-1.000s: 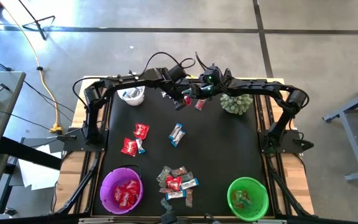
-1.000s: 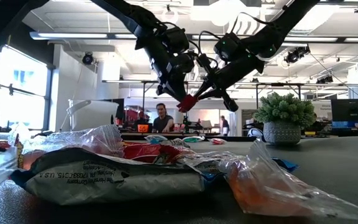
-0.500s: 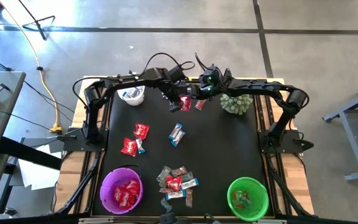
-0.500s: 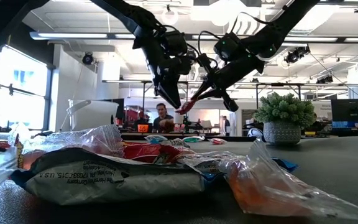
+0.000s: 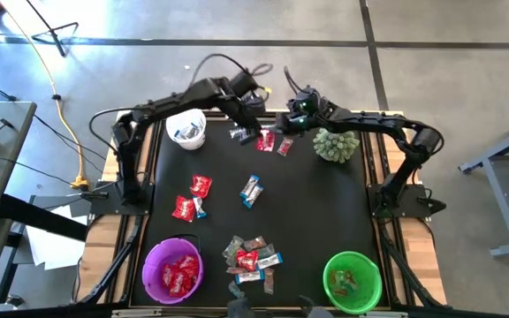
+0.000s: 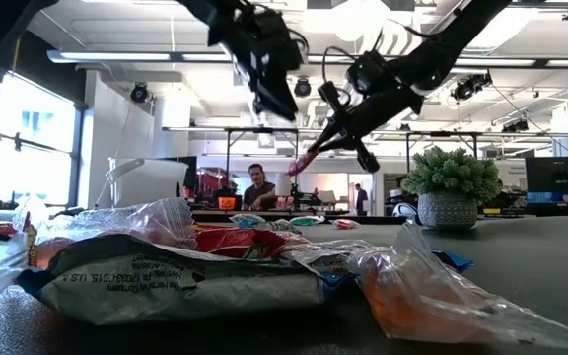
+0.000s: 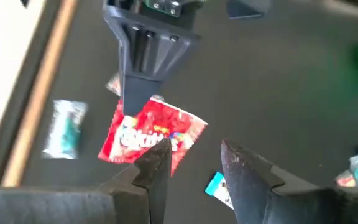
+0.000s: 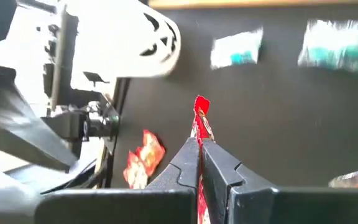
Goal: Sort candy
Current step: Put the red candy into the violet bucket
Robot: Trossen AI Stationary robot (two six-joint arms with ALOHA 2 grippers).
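A shiny red candy packet (image 7: 153, 134) hangs above the far middle of the black table, with my right gripper (image 5: 277, 132) shut on it. My left gripper (image 7: 194, 163) is open just beside and above the packet, with nothing between its fingers; in the low view my left gripper (image 6: 276, 97) is higher than my right gripper (image 6: 316, 150). A second red packet (image 5: 284, 147) and a small pale candy (image 5: 239, 133) lie on the table below. Near the front edge lies a pile of mixed candy (image 5: 253, 256). My right gripper pinches the red packet's edge (image 7: 128, 119) between its two shut fingers (image 8: 191, 163). They slant down from the table's right. The packet (image 6: 300, 164) sticks out beyond the fingertips, lifted clear of the table.
A white bowl (image 5: 186, 129) stands far left and a spiky green plant (image 5: 336, 145) far right. A purple bowl (image 5: 173, 269) with red packets is near left, a green bowl (image 5: 353, 281) near right. Loose candies (image 5: 191, 199) (image 5: 251, 190) lie mid-table.
My left gripper has opened, let go of the red packet and risen away from it. The packet stays in my right gripper, still clear of the table.
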